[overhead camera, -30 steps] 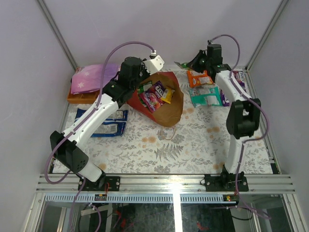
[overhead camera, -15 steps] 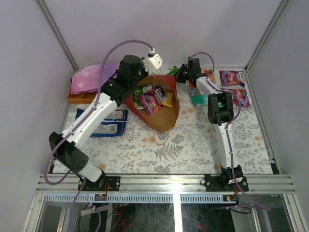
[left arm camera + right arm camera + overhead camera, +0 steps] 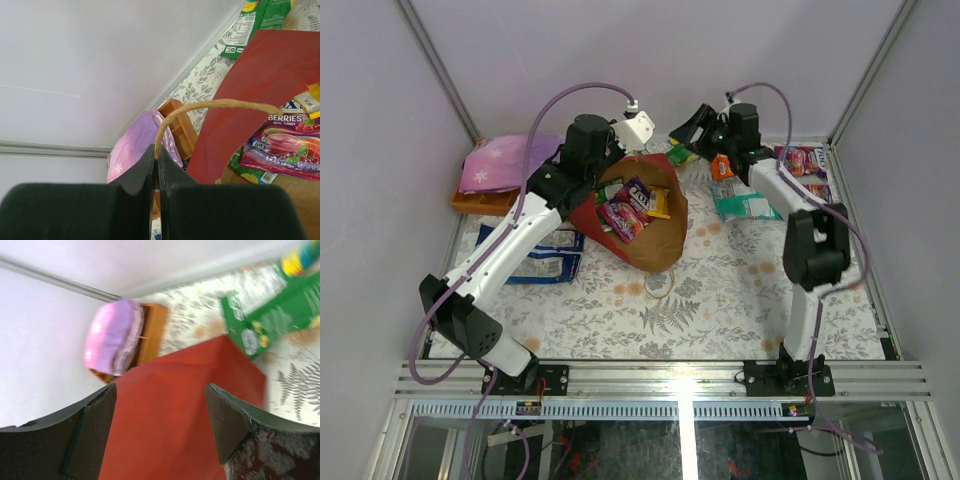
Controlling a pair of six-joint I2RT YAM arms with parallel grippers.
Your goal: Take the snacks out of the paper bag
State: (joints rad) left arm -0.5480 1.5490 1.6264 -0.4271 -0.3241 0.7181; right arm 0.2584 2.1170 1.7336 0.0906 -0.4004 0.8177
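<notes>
The paper bag (image 3: 655, 235) lies tilted open mid-table, red outside and brown inside. Magenta, yellow and green snacks (image 3: 623, 215) show in its mouth. My left gripper (image 3: 156, 152) is shut on the bag's loop handle (image 3: 210, 105) and holds it up. My right gripper (image 3: 686, 124) is open and empty, hovering behind the bag's back rim, with the red bag wall (image 3: 175, 420) below its fingers. A green packet (image 3: 680, 152) lies on the table beside that rim. Orange (image 3: 722, 166), teal (image 3: 745, 206) and magenta (image 3: 800, 160) packets lie at the back right.
A folded purple cloth (image 3: 505, 163) rests on a wooden tray (image 3: 480, 205) at the back left. Blue-and-white packets (image 3: 548, 255) lie left of the bag. Grey walls and a metal frame close in the back and sides.
My right gripper has gone from shut to open and has swung from the orange packets toward the bag's back rim. The left gripper has kept its hold on the handle.
</notes>
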